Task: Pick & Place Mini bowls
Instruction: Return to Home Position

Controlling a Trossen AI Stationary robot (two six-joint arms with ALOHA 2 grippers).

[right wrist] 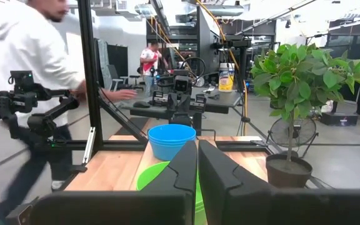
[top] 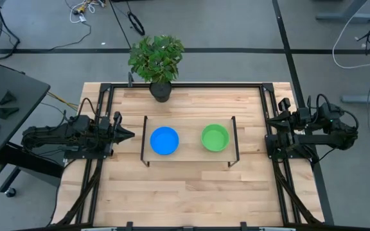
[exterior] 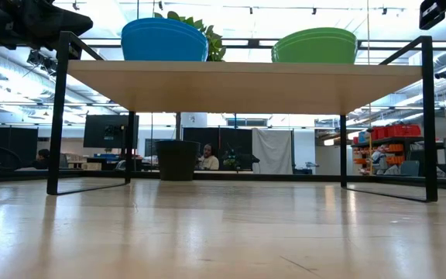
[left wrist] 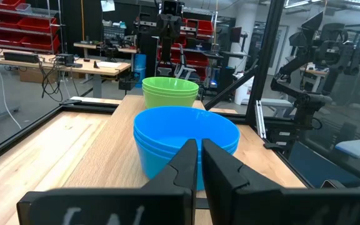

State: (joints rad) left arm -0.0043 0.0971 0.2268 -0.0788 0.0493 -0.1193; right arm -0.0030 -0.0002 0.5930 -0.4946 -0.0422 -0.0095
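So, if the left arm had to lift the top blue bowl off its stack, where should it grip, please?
Probably the top rim of the blue bowl stack, on the side nearest the left gripper, coming from above: the bowls sit upright, nested, leaving only that thin flared lip exposed.

Bright blue bowls (top: 164, 140); bright green bowls (top: 215, 137); pale wood-grain shelf (top: 188, 127); green leafy plant (top: 156, 56), dark pot (top: 160, 91).

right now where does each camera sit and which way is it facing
High: overhead, straight down on the table; left arm and right arm at the sides.
Low: tabletop height, looking under the shelf; arm parts in top corners.
Left wrist: behind left claw, facing blue bowls.
Right wrist: behind right claw, facing green bowls.
Both wrist views share both bowl stacks.
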